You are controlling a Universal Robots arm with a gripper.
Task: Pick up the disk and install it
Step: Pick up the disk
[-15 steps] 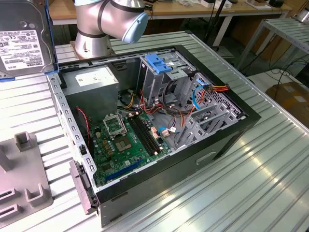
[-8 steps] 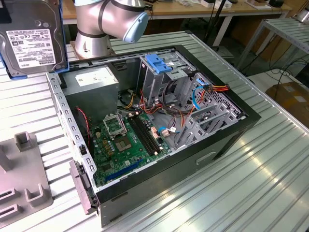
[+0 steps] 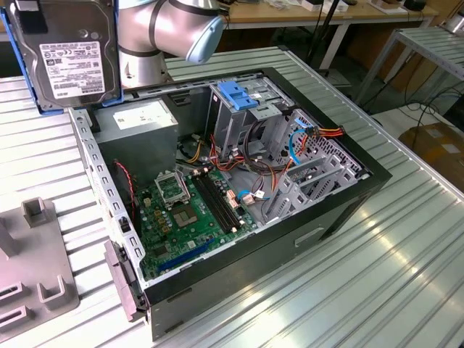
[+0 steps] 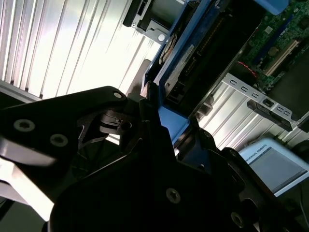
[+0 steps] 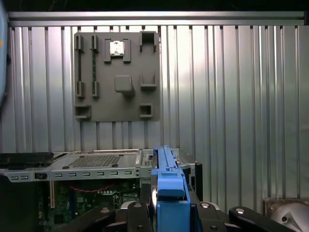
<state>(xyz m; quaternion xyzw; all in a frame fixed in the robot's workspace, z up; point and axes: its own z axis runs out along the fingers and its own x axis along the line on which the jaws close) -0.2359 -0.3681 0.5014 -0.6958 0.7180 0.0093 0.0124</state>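
disk (image 3: 69, 54): dark grey, white label, bright blue frame
motherboard (image 3: 190, 210): green
case (image 3: 326, 228): black shell, grey inside
bracket (image 3: 238, 94): blue
table (image 3: 406, 275): silver, ribbed stripes
fixture plate (image 5: 116, 108): matte grey
arm (image 3: 156, 32): silver, pale blue cap

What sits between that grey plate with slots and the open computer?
Nothing: bare ribbed table separates the grey plate from the computer case, seen in the first wrist view.
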